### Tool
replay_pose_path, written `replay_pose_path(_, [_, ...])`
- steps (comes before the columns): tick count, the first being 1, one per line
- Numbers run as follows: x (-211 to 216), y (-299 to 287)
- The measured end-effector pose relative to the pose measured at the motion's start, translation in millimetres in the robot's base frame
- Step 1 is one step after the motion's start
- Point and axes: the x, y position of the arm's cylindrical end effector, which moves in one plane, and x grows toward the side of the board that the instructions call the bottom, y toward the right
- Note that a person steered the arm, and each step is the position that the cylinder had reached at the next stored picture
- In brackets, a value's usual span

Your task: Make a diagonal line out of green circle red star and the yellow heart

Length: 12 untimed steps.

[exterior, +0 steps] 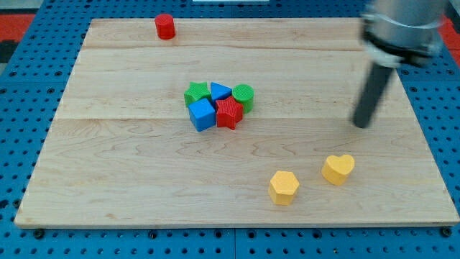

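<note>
The green circle (244,96) sits at the right of a tight cluster near the board's middle. The red star (229,113) touches it at the cluster's lower right. The yellow heart (338,168) lies apart at the lower right. My tip (360,124) is on the board at the right, well to the right of the cluster and above the yellow heart, touching no block.
The cluster also holds a green star (195,93), a blue triangle (220,91) and a blue cube (203,114). A yellow hexagon (284,187) lies left of the heart. A red cylinder (165,26) stands at the board's top edge.
</note>
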Motion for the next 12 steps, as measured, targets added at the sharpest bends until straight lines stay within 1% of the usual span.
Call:
replay_pose_path(1, [73.7, 22.8])
replay_pose_path(2, [111.6, -33.5])
replay_pose_path(3, [79.9, -104.1])
replay_pose_path(4, [50.7, -101.7])
replay_pose_path(5, [32.2, -132.2])
replay_pose_path(6, [46.6, -147.8])
replay_pose_path(7, [16.7, -174.7])
replay_pose_path(8, [-18.6, -165.0])
replay_pose_path(9, [-30.7, -133.4])
replay_pose_path(10, [-30.5, -97.8])
replay_pose_path(11, [-52.5, -97.0])
replay_pose_path(12, [-89.5, -100.9])
